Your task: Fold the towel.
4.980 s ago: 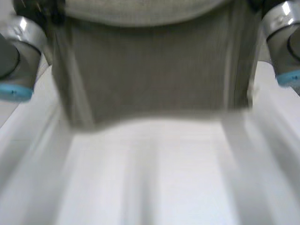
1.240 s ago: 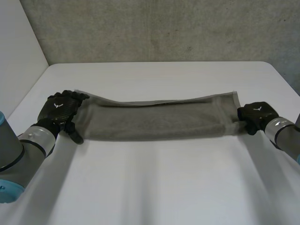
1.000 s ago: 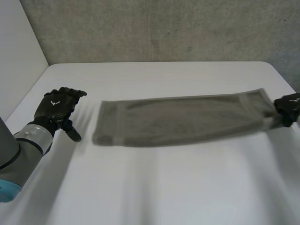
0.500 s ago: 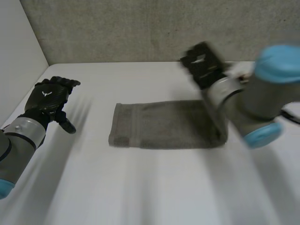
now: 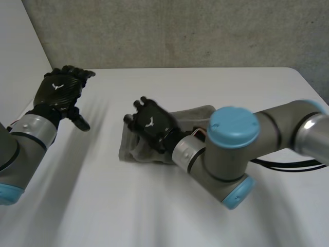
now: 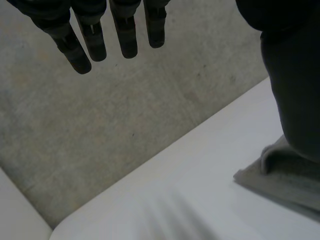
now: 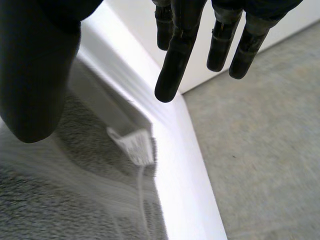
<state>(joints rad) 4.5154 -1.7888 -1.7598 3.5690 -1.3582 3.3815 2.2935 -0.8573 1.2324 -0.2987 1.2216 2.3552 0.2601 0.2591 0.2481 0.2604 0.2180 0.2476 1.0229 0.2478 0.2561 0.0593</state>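
- Towel [image 5: 131, 150]: folded, lying mid-surface [image 5: 154, 211] beneath the right hand [image 5: 152, 123].
- Right hand: fingers [image 7: 172, 75] straight, spread, pinching nothing; apparently setting the fold down.
- Left hand [image 5: 58, 92]: fingers [image 6: 127, 40] straight, held aside, clear.

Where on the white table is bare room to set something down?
Free: the near strip of the white table, before the grey folded towel, and its far right corner. Crowded: mid-table, under the right hand and arm.

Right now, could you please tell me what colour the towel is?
The towel is a plain greyish brown with no pattern; the head view shows it best.
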